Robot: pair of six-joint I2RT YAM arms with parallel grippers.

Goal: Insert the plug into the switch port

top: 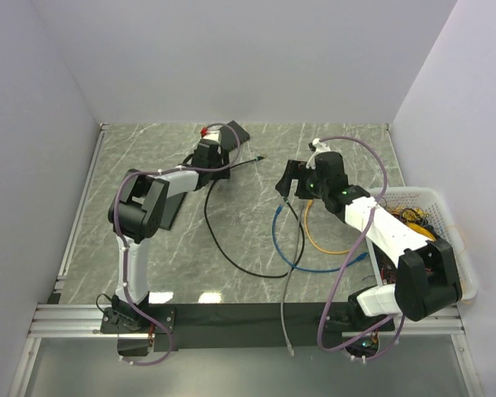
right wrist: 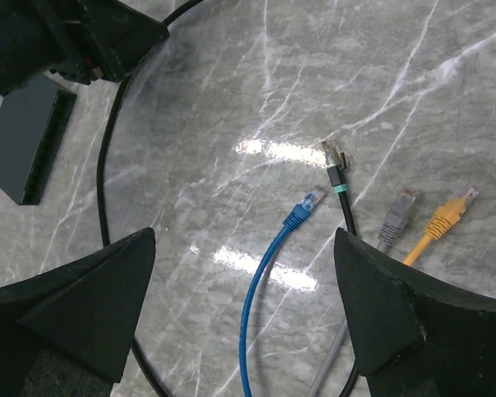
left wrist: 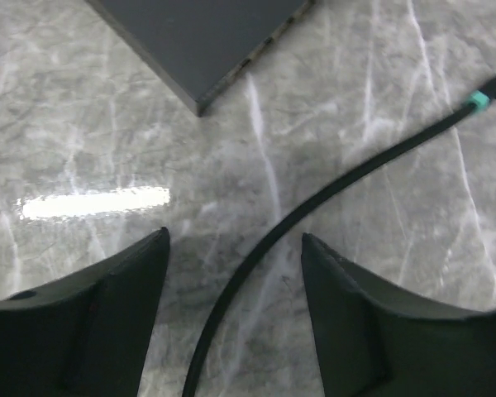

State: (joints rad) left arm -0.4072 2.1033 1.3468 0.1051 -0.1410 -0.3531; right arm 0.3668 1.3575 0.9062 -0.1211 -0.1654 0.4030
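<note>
The plug [right wrist: 466, 196] is the tip of the black cable near the switch. It lies on the marble to the right of the switch; my right gripper [right wrist: 244, 236] is open and empty above the blue cable. The switch [top: 236, 132] is a dark-grey box at the far middle. In the left wrist view its corner [left wrist: 198, 41] shows sockets along the edge [left wrist: 263, 51]. My left gripper [left wrist: 233, 236] is open and empty, just short of the switch, straddling the black cable [left wrist: 256, 248] from above.
Blue [right wrist: 313, 199], black [right wrist: 334, 155] and grey [right wrist: 406, 201] cable tips lie left of the orange-yellow one. The black cable's other tip [left wrist: 482, 98], the plug, lies right of the switch. A flat dark slab [right wrist: 21, 141] sits under the left arm [top: 172, 211]. A white basket [top: 422, 192] of cables stands at the right.
</note>
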